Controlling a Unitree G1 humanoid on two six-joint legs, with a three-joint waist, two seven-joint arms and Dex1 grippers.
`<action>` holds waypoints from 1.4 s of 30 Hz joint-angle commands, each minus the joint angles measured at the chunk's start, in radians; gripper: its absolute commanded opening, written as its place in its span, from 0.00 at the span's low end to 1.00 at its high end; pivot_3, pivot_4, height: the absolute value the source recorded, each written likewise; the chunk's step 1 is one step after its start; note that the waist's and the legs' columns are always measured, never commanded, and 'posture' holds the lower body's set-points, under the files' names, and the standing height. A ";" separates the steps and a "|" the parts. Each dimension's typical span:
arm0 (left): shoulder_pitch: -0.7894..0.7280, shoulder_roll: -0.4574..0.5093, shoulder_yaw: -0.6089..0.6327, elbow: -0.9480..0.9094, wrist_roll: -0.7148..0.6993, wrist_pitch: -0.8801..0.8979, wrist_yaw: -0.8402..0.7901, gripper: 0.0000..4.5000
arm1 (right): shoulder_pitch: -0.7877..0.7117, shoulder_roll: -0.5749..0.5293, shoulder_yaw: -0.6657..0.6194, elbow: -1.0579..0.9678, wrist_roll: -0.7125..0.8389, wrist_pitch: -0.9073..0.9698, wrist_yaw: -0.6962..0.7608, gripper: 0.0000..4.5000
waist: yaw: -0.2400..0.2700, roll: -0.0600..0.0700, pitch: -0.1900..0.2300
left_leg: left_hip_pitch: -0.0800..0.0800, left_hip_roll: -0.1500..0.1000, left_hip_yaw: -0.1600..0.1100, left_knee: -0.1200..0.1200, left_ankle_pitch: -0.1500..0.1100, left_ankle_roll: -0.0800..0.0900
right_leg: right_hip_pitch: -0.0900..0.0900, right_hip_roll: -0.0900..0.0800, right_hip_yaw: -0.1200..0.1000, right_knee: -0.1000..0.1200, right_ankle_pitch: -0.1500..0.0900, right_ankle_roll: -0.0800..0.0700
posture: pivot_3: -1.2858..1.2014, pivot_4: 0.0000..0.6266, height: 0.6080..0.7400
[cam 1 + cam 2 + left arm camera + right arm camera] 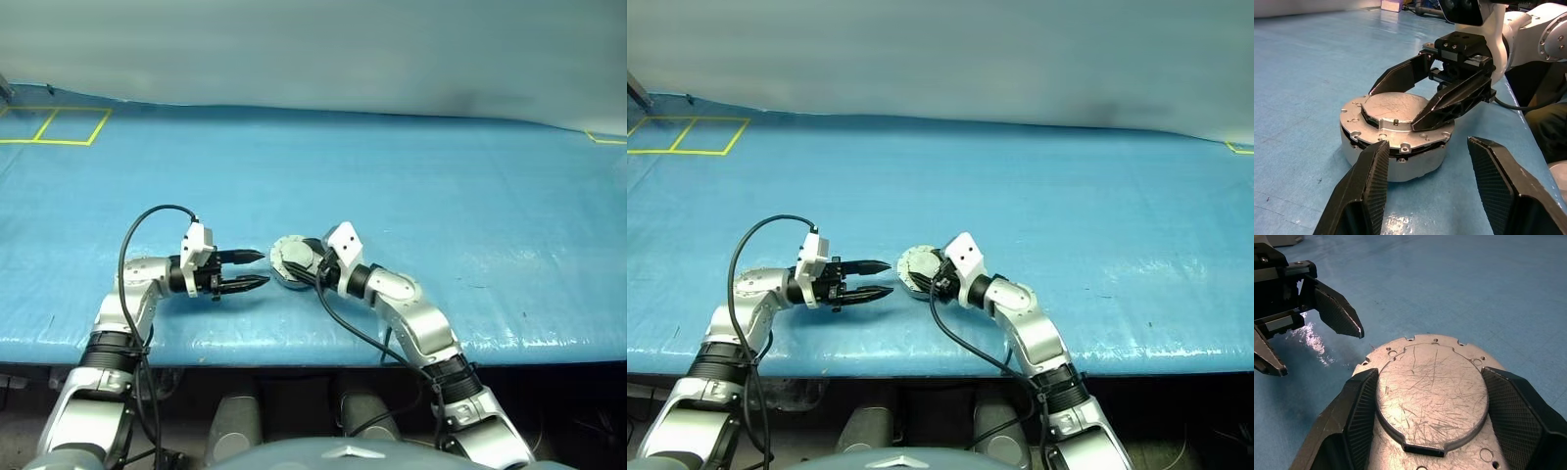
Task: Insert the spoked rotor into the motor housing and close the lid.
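Resting on the blue tarp-covered bench [411, 186] at about 6 o'clock of the bench, near its front edge: the round silver motor housing [1393, 164], with the scratched grey-silver lid [1432, 391] lying flat on top and seemingly closed. Straddling the lid's raised centre plate: the right gripper [1432, 413], black jaws spread to either side, touching or nearly touching the plate edges, not clearly pinching. Hovering just beside the housing at its 9 o'clock: the left gripper [263, 269], jaws spread and empty, aimed at the housing.

Risks, as a judgement: dragging the loose housing across the slick tarp if the right jaws pull away while catching on the plate's lip; lifting or skewing the lid if not fully seated, with a dark seam visible under its flange in the left wrist view; bumping the housing toward the near bench edge with the left jaws; collision between the two closely placed grippers. Cannot confirm the spoked rotor inside, hidden beneath the lid.

No brand, label or readable writing anywhere.
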State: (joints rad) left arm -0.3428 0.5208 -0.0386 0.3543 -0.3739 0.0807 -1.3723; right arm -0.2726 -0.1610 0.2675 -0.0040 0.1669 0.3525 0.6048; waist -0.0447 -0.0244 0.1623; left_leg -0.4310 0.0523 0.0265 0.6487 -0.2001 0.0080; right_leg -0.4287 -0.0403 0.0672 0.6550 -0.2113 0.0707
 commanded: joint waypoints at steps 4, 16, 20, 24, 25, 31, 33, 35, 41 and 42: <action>0.001 0.006 0.022 -0.028 -0.015 -0.010 0.003 0.62 | -0.011 -0.013 0.032 0.014 -0.048 -0.019 -0.004 0.67 | -0.004 0.000 0.000 | 0.000 0.000 0.000 0.000 0.000 0.000 | 0.000 0.000 0.000 0.000 0.000 0.000 | 0.52 0.24 1.00; -0.005 0.004 0.016 -0.042 -0.016 0.012 0.025 0.62 | 0.005 -0.015 0.058 0.055 -0.098 -0.039 -0.026 0.67 | -0.012 -0.001 -0.001 | 0.001 0.000 0.000 0.000 0.000 0.000 | 0.000 0.000 0.000 0.000 0.000 0.000 | 0.52 0.24 1.00; -0.018 -0.010 0.012 -0.054 -0.017 0.037 0.049 0.62 | 0.005 -0.018 0.060 0.066 -0.100 -0.035 -0.025 0.67 | -0.014 -0.001 -0.001 | 0.001 0.000 0.000 0.000 0.000 0.000 | 0.001 0.000 0.000 0.000 0.000 0.000 | 0.52 0.24 1.00; -0.059 -0.027 0.002 -0.028 -0.019 0.113 0.073 0.57 | 0.004 -0.020 0.062 0.064 -0.099 -0.033 -0.021 0.67 | -0.014 -0.002 -0.001 | 0.001 0.000 0.000 0.000 0.000 0.000 | 0.001 0.000 0.000 0.001 0.000 0.000 | 0.52 0.24 1.00; -0.067 -0.034 0.002 -0.020 -0.017 0.118 0.079 0.53 | 0.004 -0.020 0.062 0.064 -0.099 -0.033 -0.020 0.67 | -0.014 -0.002 -0.001 | 0.001 0.000 0.000 0.000 0.000 0.000 | 0.001 0.000 0.000 0.001 0.000 0.000 | 0.52 0.24 1.00; -0.096 -0.048 -0.023 0.018 0.022 0.107 0.079 0.10 | 0.008 -0.025 0.062 0.053 -0.101 -0.033 -0.023 0.67 | -0.017 -0.002 -0.001 | 0.001 0.000 0.000 0.000 0.000 0.000 | 0.001 0.001 0.000 0.000 0.000 0.000 | 0.52 0.24 1.00; -0.103 -0.045 -0.038 0.034 0.042 0.099 0.076 0.01 | 0.008 -0.028 0.061 0.050 -0.102 -0.033 -0.026 0.67 | -0.016 -0.002 -0.001 | 0.001 0.000 -0.001 0.000 0.000 0.000 | 0.001 0.001 0.000 0.000 0.000 0.000 | 0.52 0.24 1.00; -0.102 -0.042 -0.044 0.046 0.056 0.088 0.080 0.01 | 0.008 -0.029 0.059 0.049 -0.103 -0.035 -0.030 0.67 | -0.016 -0.002 -0.001 | 0.001 0.000 -0.001 0.000 0.000 0.000 | 0.001 0.001 0.000 0.000 0.000 0.000 | 0.52 0.24 1.00; -0.097 -0.054 -0.054 0.083 0.107 0.033 0.138 0.01 | 0.006 -0.031 0.059 0.048 -0.102 -0.038 -0.032 0.67 | -0.014 -0.002 -0.002 | 0.001 0.000 -0.001 0.000 0.000 0.000 | 0.001 0.001 0.000 0.000 0.000 0.000 | 0.52 0.24 1.00; -0.099 -0.057 -0.056 0.091 0.116 0.028 0.152 0.01 | 0.005 -0.031 0.059 0.048 -0.102 -0.038 -0.033 0.67 | -0.014 -0.002 -0.002 | 0.001 0.000 -0.001 0.000 0.000 0.000 | 0.001 0.001 0.000 0.000 0.000 0.000 | 0.52 0.24 1.00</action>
State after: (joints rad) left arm -0.4323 0.4708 -0.0873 0.4276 -0.2866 0.1258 -1.2533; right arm -0.2831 -0.1806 0.3243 0.0212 0.0863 0.2936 0.5816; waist -0.0590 -0.0267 0.1606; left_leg -0.4299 0.0524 0.0255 0.6489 -0.2001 0.0080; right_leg -0.4275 -0.0397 0.0670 0.6553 -0.2114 0.0707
